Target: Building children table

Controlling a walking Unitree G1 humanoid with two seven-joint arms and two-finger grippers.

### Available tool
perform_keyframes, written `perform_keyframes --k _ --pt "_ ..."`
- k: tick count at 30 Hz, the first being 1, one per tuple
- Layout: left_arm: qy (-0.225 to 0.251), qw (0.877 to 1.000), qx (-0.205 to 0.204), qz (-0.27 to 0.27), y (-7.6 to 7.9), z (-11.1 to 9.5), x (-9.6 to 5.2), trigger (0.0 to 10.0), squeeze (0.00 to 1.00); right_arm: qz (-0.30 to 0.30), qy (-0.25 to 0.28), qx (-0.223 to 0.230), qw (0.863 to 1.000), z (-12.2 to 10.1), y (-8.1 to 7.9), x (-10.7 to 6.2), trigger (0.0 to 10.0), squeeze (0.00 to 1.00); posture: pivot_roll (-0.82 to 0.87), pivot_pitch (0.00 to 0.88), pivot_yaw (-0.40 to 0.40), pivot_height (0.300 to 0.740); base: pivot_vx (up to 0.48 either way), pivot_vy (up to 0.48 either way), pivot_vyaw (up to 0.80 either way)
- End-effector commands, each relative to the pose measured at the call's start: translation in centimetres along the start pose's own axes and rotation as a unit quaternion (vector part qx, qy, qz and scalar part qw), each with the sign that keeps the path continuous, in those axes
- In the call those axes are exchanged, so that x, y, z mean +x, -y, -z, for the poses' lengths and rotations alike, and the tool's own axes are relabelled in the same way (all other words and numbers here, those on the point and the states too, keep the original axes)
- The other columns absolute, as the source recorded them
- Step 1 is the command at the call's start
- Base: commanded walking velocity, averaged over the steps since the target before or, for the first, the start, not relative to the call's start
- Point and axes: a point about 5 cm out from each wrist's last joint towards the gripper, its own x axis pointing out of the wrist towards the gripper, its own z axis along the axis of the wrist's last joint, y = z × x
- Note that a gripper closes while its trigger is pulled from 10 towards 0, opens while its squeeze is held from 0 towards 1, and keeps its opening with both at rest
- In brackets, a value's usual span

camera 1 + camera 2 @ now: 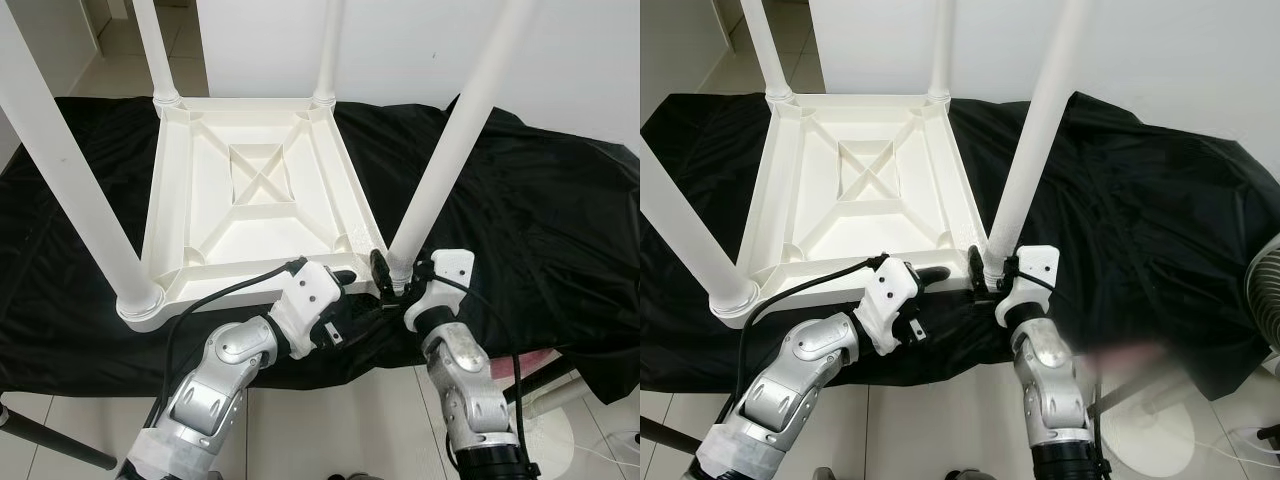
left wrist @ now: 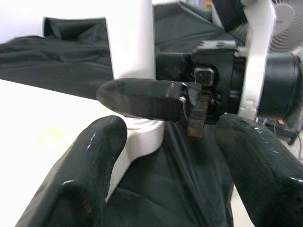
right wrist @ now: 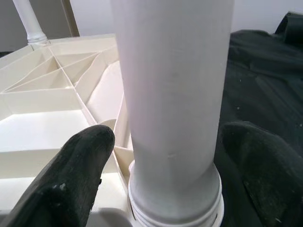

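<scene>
A white children's table (image 1: 165, 200) lies upside down on a black cloth (image 1: 520, 200), its ribbed underside facing up and its legs standing upright. My right gripper (image 1: 385, 268) is open and straddles the base of the near right leg (image 1: 450, 150). In the right wrist view that leg (image 3: 170, 94) stands between the fingers (image 3: 75, 179) with small gaps on both sides. My left gripper (image 1: 345, 280) is open at the table's near edge, just left of that corner. From the left wrist, its fingers (image 2: 90, 161) frame the leg's collar (image 2: 142, 137) and the right gripper's black finger (image 2: 142, 97).
The near left leg (image 1: 70, 170) rises at the left, and two far legs (image 1: 155, 50) stand at the back. A fan (image 1: 1265, 300) and a white round stand base (image 1: 1150, 430) are on the tiled floor at the right. A black tripod leg (image 1: 50, 440) crosses the floor at the lower left.
</scene>
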Motion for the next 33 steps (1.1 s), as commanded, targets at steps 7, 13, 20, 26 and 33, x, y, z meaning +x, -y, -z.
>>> perform_keyframes --k 7,13,20,26,33 --pt "-0.012 1.0 -0.014 -0.025 0.0 1.4 -0.4 10.0 0.0 -0.045 0.009 -0.027 0.999 0.4 1.9 -0.5 10.0 0.0 -0.06 0.077 -0.055 0.74 0.0 0.0 0.0" --pt "-0.016 0.999 -0.038 0.002 0.4 1.5 -0.5 10.0 0.0 -0.067 0.007 -0.052 0.996 0.2 3.2 0.4 10.0 0.0 -0.06 0.078 -0.054 0.74 0.0 0.0 0.0" --pt "-0.019 0.999 -0.023 0.015 0.6 1.5 -0.2 10.0 0.0 -0.16 -0.005 -0.078 0.984 -0.2 3.1 2.3 10.0 0.0 -0.05 0.073 -0.048 0.74 0.0 0.0 0.0" --pt "-0.018 1.0 -0.015 0.014 0.6 1.5 -0.1 10.0 0.0 -0.207 -0.012 -0.097 0.973 -0.2 2.3 3.2 8.7 0.0 -0.05 0.07 -0.049 0.74 0.0 0.0 0.0" --pt "-0.016 1.0 -0.008 0.01 0.6 1.4 -0.1 10.0 0.0 -0.233 -0.024 -0.106 0.966 0.2 2.3 3.7 0.0 0.0 -0.03 0.068 -0.057 0.74 0.0 0.0 0.0"
